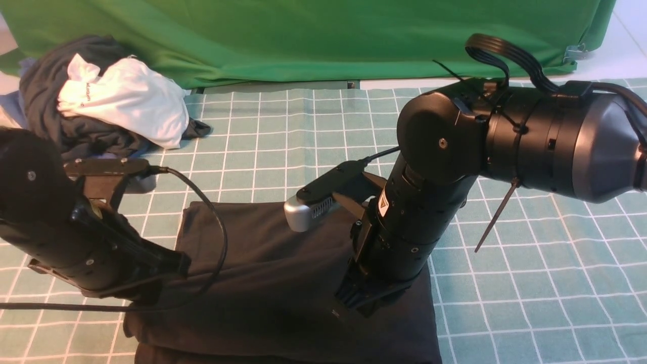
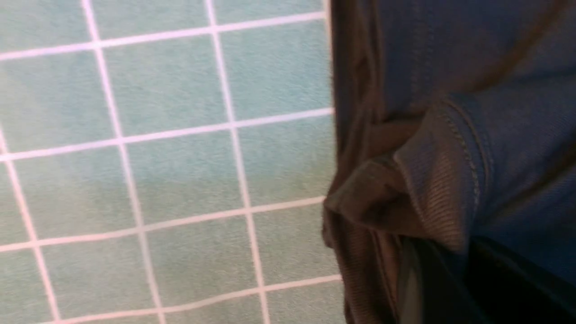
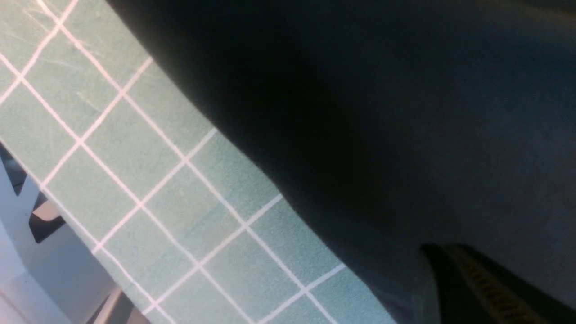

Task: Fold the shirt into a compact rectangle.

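The right gripper [image 1: 361, 303] is held above the near right part of the black shirt [image 1: 283, 273], its jaws closed; whether any cloth is pinched between them cannot be told. Level with it, at the shirt's left edge, the left gripper [image 1: 169, 275] has a bunched cuff or hem [image 2: 432, 189] gathered at its finger [image 2: 418, 288]; whether its jaws are clamped cannot be told. The shirt lies as a folded dark slab between and beyond both grippers on the checked green mat [image 1: 530, 283]. Farther off, past the left gripper, sits a heap of dark and white clothes [image 1: 108, 96], then the green backdrop [image 1: 313, 35].
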You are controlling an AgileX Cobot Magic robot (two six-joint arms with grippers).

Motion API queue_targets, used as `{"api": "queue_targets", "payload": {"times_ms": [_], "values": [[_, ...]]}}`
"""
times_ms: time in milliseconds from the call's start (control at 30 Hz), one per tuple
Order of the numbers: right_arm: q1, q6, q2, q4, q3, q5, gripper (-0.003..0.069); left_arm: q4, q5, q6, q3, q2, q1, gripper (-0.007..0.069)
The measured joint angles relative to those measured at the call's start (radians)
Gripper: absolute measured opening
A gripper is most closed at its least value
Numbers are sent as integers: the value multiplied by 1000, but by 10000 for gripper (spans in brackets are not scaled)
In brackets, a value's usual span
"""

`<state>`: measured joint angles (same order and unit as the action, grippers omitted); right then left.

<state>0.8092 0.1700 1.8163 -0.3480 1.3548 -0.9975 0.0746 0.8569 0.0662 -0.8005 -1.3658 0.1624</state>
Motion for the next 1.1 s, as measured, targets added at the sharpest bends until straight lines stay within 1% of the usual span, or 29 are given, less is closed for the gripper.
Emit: {"api": "queue_targets", "payload": {"times_ms": [33, 67, 100, 133, 167, 267, 333, 433, 500, 533, 567, 600, 633, 667, 733, 800, 833, 967, 1033, 1100], "values": [[0, 0, 0, 0, 0, 0, 6, -5, -1, 9, 0, 0, 0, 146], [0, 0, 0, 0, 0, 0, 6, -5, -1, 9, 0, 0, 0, 160], [0, 0, 0, 0, 0, 0, 6, -10, 0, 11, 0, 0, 0, 188], [0, 0, 0, 0, 0, 0, 6, -16, 8, 12, 0, 0, 0, 249], [0, 4, 0, 0, 0, 0, 6, -19, 16, 12, 0, 1, 0, 287], [0, 12, 0, 1, 0, -9, 6, -31, 63, 12, -10, 5, 0, 372], [0, 15, 0, 4, 0, -18, 6, -55, 111, 12, -34, 17, 0, 418], [0, 16, 0, 13, 0, -35, 6, -75, 137, 15, -75, 41, 0, 433], [0, 10, -3, 35, 0, -43, 8, -66, 133, 11, -103, 64, 0, 409], [0, 2, -7, 42, 0, -45, 8, -51, 131, 1, -108, 74, 0, 385], [0, -9, -15, 56, 0, -45, 8, 8, 130, -44, -114, 86, 0, 331], [0, -8, -15, 58, 0, -45, 8, 8, 130, -44, -114, 87, 0, 320], [-1, -15, -31, 72, 0, -45, 8, 110, 124, -125, -115, 94, 0, 230], [-2, -23, -44, 79, 0, -46, 8, 179, 119, -176, -111, 95, 2, 141], [-5, -30, -60, 86, 0, -48, 8, 289, 83, -253, -93, 89, 24, 48], [-5, -31, -62, 95, 0, -51, 8, 295, 62, -257, -73, 72, 47, 22], [-7, -31, -60, 100, -5, -49, 8, 278, 44, -248, -57, 57, 59, 13], [-13, -33, -52, 108, -56, -42, 9, 161, -36, -138, 20, -24, 68, 4], [-15, -36, -47, 112, -104, -15, 10, 129, -63, -114, 57, -56, 68, 3], [-20, -46, -47, 113, -168, 32, 12, 123, -106, -102, 98, -81, 68, 3]]}}
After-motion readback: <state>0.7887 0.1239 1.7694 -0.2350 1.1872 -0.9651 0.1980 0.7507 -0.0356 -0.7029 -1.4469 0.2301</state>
